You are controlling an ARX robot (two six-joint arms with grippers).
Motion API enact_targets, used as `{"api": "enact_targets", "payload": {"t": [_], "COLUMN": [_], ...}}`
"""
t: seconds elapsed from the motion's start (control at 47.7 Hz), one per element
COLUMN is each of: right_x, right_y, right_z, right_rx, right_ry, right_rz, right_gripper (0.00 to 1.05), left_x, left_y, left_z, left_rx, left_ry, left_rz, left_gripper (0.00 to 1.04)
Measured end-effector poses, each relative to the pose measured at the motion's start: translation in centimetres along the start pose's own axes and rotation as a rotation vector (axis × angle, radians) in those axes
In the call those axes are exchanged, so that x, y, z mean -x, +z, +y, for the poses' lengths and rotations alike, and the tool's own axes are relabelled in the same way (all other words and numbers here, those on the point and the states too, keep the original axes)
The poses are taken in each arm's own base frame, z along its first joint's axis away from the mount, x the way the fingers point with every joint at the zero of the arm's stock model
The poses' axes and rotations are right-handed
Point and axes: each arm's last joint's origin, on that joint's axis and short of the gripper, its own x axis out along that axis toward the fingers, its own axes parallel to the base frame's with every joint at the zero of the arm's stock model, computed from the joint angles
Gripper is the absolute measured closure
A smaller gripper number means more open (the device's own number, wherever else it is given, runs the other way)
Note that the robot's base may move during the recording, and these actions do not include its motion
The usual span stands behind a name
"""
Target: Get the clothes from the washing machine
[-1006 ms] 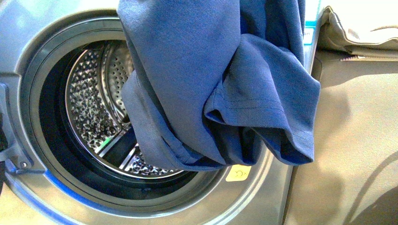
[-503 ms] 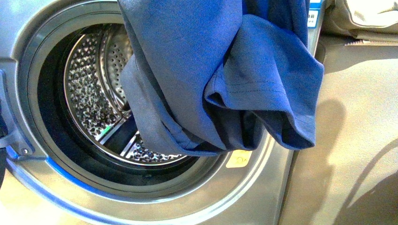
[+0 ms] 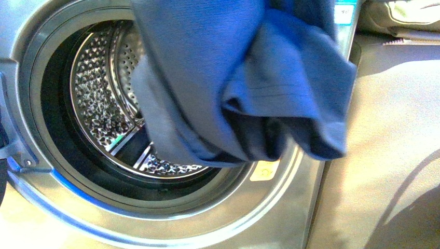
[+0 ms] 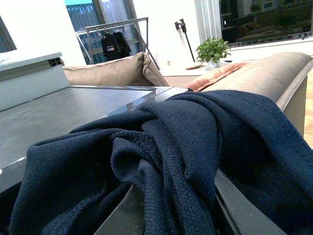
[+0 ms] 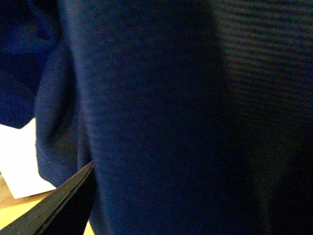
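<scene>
Washing machine [image 3: 259, 223]: we are seeing its porthole standing open, exposing the perforated drum [image 3: 98, 104].
Navy garment [image 3: 218, 78]: hanging across the opening's upper right.
Left fingers [image 4: 239, 210]: fabric is bunching between them; we cannot tell their grip.
Right finger [image 5: 54, 210]: fabric is filling the view; we cannot tell the opening.

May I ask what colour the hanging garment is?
Navy blue; the garment shows best in the front view.

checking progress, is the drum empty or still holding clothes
Empty where visible: the drum shows bare perforated steel. The navy garment hanging in front hides its right side; cannot tell there.
</scene>
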Motion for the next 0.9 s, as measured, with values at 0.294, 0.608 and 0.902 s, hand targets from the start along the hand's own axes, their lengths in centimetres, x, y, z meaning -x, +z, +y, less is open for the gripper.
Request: {"api": "enact_targets", "payload": {"t": [0.294,0.608,0.902], "right_x": [-1.1,-1.1,-1.0], "right_y": [-0.7,-0.7,-0.6], "right_z": [3.1,4.2,4.1], "right_rx": [-0.033,-0.061,-0.074], "right_ry": [0.139,0.164,0.162], "right_rz": [-0.03,-0.066,-0.078], "right_gripper": [0.08,0.08,0.08], "left_x": [0.0,0.0,0.0], "left_y": [0.0,0.0,0.1], "left_z": [0.0,0.0,0.0], "left_rx": [0.0,0.001,0.001], "left_ry": [0.0,0.0,0.0], "left_rz": [0.0,0.0,-0.002], "left_gripper": [0.85,0.85,0.85]}}
